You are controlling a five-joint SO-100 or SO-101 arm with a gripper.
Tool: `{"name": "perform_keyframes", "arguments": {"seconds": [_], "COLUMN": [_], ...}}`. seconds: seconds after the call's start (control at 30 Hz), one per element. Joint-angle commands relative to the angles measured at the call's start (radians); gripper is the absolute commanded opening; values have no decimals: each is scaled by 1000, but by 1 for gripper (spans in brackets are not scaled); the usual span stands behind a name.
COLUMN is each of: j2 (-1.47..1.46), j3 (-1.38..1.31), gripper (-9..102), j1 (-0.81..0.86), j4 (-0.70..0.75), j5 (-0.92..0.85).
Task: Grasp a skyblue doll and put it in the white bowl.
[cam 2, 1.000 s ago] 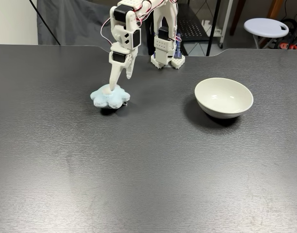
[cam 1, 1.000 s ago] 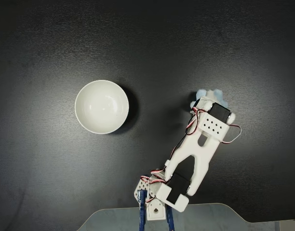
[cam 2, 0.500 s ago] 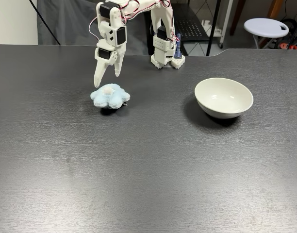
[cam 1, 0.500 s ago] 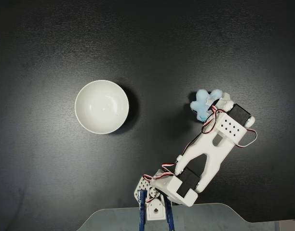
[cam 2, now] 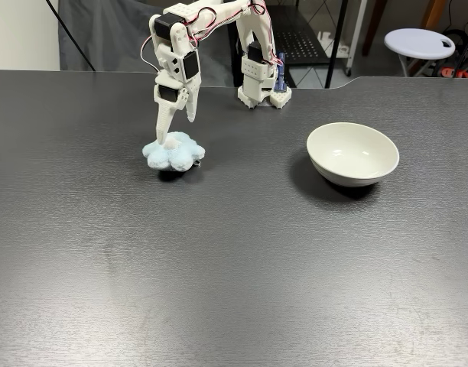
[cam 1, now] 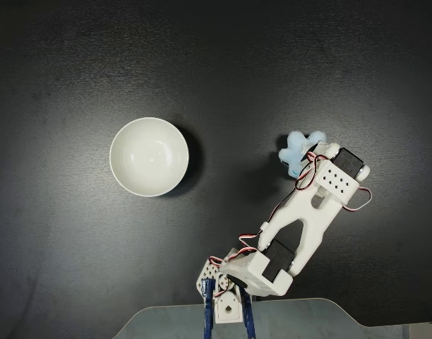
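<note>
The small fluffy light-blue plush doll (cam 2: 173, 153) lay flat on the dark textured table (cam 2: 234, 267), directly under the white two-finger gripper (cam 2: 173, 138). Its fingers stood wide apart, one tip at the doll's top, holding nothing. The step looked like the grasp itself: next, the fingers would need to straddle the plush and close. The round glossy white bowl (cam 2: 352, 154) sat well apart from them, empty.

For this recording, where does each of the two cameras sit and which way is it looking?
A fixed view, overhead, looks straight down: arm base at the bottom edge, white bowl left, skyblue doll right, partly under the wrist.
A fixed view, across the table, faces the arm base: gripper open, one tip touching the doll; bowl right.
Both share arm, doll, bowl, mirrored sideways.
</note>
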Motion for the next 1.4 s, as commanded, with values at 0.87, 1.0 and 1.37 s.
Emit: {"name": "perform_keyframes", "arguments": {"seconds": [0.87,1.0,1.37], "j2": [20,20,20], "j3": [-72,-72,-106], "gripper": [49,49,50], "j1": [-123,-137,-123], "j4": [101,92,89], "j5": [-229,-218,-210]}}
